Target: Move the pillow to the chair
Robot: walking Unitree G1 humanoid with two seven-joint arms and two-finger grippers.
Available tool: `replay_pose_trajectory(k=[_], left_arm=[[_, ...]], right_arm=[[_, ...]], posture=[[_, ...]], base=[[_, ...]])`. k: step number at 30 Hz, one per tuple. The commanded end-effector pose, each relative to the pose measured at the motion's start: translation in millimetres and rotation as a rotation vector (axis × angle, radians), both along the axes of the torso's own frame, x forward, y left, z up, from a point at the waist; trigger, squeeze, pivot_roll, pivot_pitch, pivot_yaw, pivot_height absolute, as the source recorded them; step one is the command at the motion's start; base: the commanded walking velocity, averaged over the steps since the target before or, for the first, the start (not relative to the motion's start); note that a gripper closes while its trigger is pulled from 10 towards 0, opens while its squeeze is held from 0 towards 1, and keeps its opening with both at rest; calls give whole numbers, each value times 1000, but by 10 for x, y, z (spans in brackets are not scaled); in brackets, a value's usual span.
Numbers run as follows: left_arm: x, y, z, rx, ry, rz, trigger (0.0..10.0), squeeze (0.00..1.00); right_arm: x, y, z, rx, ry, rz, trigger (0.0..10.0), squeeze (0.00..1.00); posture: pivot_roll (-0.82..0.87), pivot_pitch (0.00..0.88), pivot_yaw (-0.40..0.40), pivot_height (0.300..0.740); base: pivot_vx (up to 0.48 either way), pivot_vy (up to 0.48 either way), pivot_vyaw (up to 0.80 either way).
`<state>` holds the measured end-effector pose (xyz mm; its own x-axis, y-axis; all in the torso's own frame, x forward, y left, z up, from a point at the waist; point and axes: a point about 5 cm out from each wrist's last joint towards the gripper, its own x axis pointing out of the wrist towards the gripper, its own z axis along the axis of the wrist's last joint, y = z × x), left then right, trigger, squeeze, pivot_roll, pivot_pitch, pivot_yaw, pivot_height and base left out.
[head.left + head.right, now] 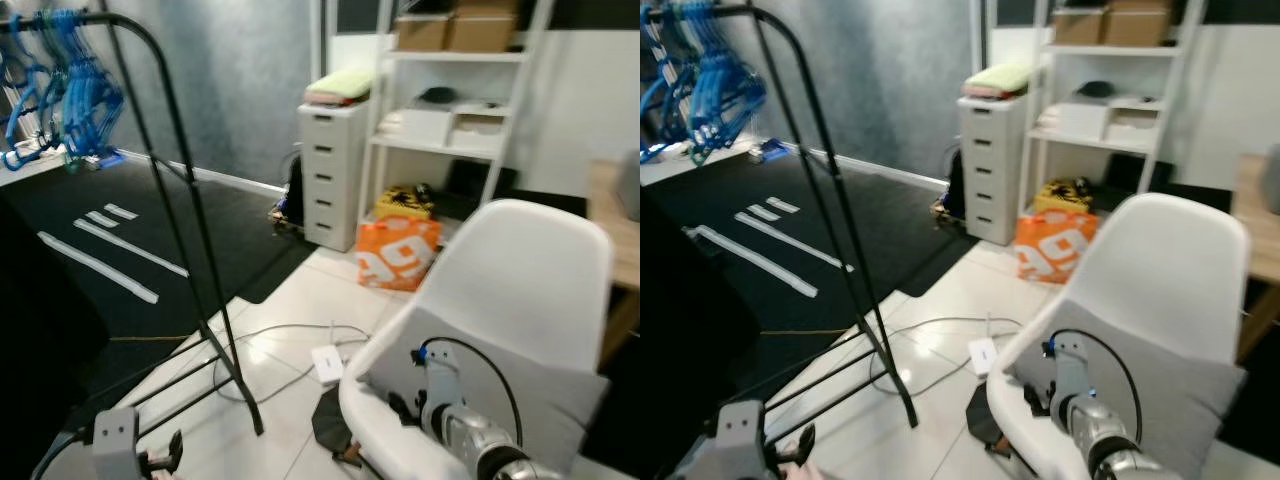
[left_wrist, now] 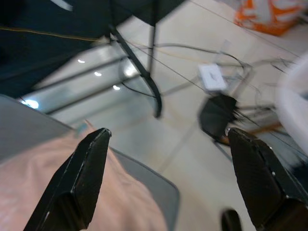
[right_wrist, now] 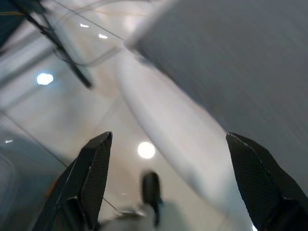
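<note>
My right gripper (image 3: 163, 159), fingers spread apart, hangs beside the pillow (image 1: 540, 385): a flat grey cushion leaning upright against the back of the white chair (image 1: 530, 270). My left gripper (image 2: 168, 173), also spread, hovers above the grey table top.

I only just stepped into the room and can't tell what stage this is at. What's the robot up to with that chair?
The grey pillow already lies on the seat of the white plastic shell chair, leaning against its back. The right gripper is open just in front of the pillow, holding nothing. The left gripper is open too, above the grey table top near the black clothes rack.
</note>
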<state>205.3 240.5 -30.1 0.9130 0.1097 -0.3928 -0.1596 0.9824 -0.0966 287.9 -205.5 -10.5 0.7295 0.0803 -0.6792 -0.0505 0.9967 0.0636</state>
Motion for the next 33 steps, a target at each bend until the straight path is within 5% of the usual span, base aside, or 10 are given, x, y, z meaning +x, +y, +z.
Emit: replay_pose_trajectory(k=[1, 9, 33], left_arm=[[-34, 24, -14, 14, 12, -3, 10000, 0], [-31, 25, -8, 19, 6, 0, 10000, 0], [-66, 35, -17, 26, 5, -17, 10000, 0]], right_arm=[[-8, 23, -12, 15, 2, -3, 10000, 0], [-1, 13, -2, 12, -7, 4, 10000, 0], [-9, 51, -11, 30, -4, 37, 10000, 0]], posture=[[-164, 0, -29, 740], [-164, 0, -31, 740], [-168, 0, -24, 740]], base=[[-424, 0, 0], [-294, 0, 0], [0, 0, 800]])
